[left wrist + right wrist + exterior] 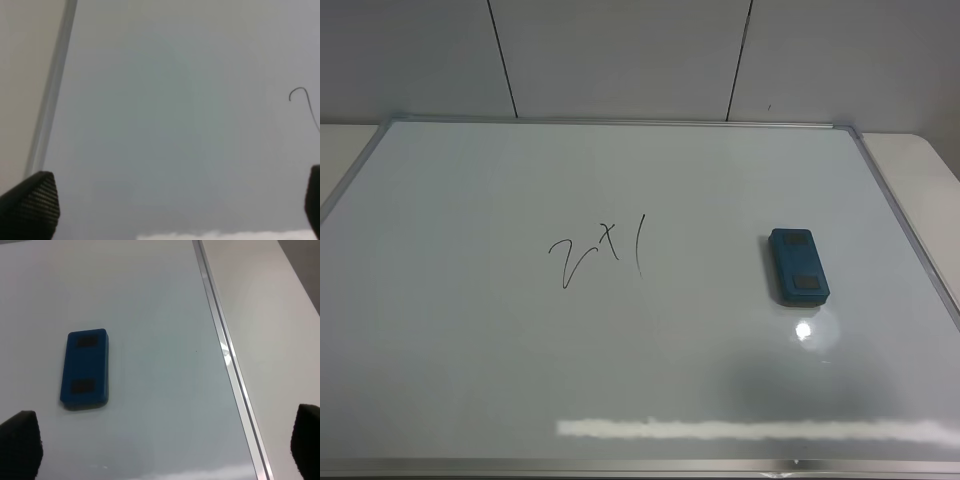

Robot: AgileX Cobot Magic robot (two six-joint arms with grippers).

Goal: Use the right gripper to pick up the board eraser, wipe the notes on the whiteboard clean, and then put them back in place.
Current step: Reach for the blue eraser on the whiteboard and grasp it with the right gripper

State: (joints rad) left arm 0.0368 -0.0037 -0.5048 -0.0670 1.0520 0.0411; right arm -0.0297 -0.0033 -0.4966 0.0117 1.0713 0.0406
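The whiteboard (470,350) lies flat and fills most of the exterior high view. The notes (598,255), thin black strokes like "2 x 1", sit near its middle; one curl of them shows in the left wrist view (302,102). The teal-blue board eraser (799,265) with two dark patches lies on the board to the right of the notes, and also shows in the right wrist view (85,368). My right gripper (162,442) is open and empty. My left gripper (172,202) is open and empty over the board's left part. Neither gripper shows in the exterior high view.
The board's silver frame runs along its right edge (227,360) and left edge (52,105). A pale table surface (270,315) lies beyond the right frame. A grey panelled wall (620,55) stands behind the board.
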